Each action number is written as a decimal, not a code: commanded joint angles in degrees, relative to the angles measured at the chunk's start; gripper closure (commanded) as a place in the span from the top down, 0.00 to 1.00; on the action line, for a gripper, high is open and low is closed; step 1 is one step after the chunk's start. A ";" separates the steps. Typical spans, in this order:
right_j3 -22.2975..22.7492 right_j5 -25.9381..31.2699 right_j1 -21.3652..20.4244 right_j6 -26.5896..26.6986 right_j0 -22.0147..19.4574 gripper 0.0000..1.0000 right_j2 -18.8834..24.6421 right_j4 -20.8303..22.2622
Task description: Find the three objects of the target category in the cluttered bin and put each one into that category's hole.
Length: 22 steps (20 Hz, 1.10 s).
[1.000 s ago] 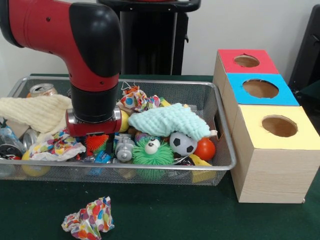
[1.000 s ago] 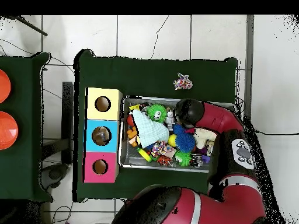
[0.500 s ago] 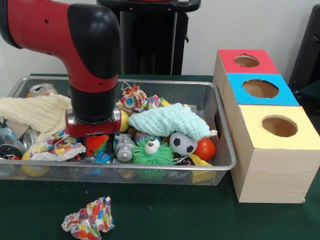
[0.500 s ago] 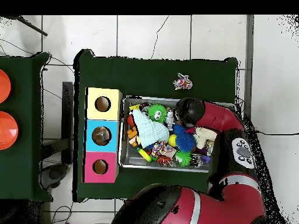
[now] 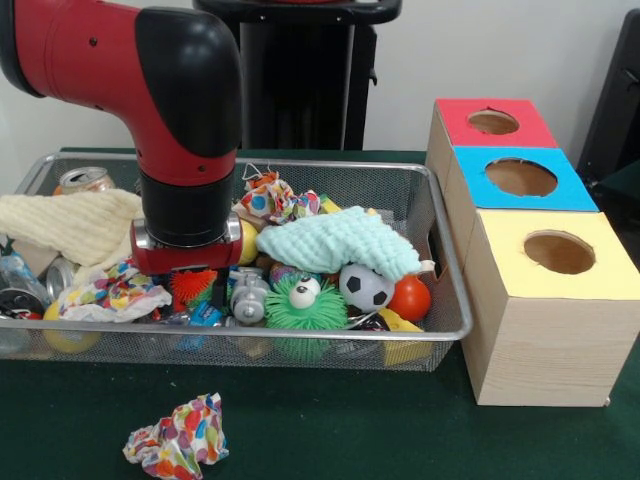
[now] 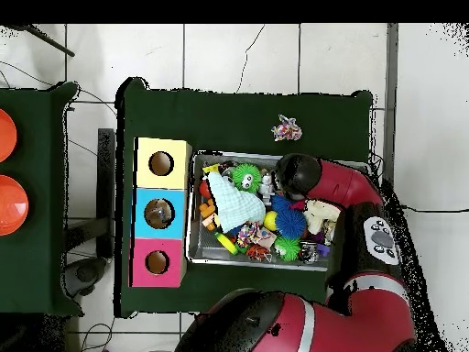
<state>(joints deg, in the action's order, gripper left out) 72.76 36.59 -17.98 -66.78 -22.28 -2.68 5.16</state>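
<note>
- Arm (image 5: 185, 110) comes down from above into the left half of the wire bin (image 5: 445, 290); its wrist end sits low among the clutter, just above an orange spiky ball (image 5: 193, 286).
- Claw: mostly under the wrist, but it is open; cannot tell whether it is holding anything.
- Crushed clear bottle (image 5: 12, 275) with blue marking lies at the bin's far left end in the front view, beside a drink can (image 5: 60, 275) and below a cream knitted cloth (image 5: 70, 225). Only this one bottle can be made out (the rest of the clutter hides anything else of the kind).
- Red-topped box (image 5: 495, 122) stands farthest from the front camera in the row of three, its round hole (image 5: 493, 122) showing the light wooden inside; blue-topped box (image 5: 520, 178) in the middle, yellow-topped box (image 5: 555, 255) nearest. Row stands just beside the bin's right end.
- Mid-bin: pale green cloth (image 5: 335, 242) draped over toys, with a green spiky ball (image 5: 305, 305), small football (image 5: 365, 287) and an orange ball (image 5: 410, 297) in front of it.
- Crumpled spotted paper (image 5: 178, 438) lies on the green table (image 5: 400, 440), outside the bin, on the camera's side.
</note>
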 commanded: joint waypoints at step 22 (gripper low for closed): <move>-1.30 -1.83 2.64 -9.76 -0.80 0.00 2.98 -0.97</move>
<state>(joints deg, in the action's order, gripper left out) 72.96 37.64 -17.67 -66.78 -22.31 -2.68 5.03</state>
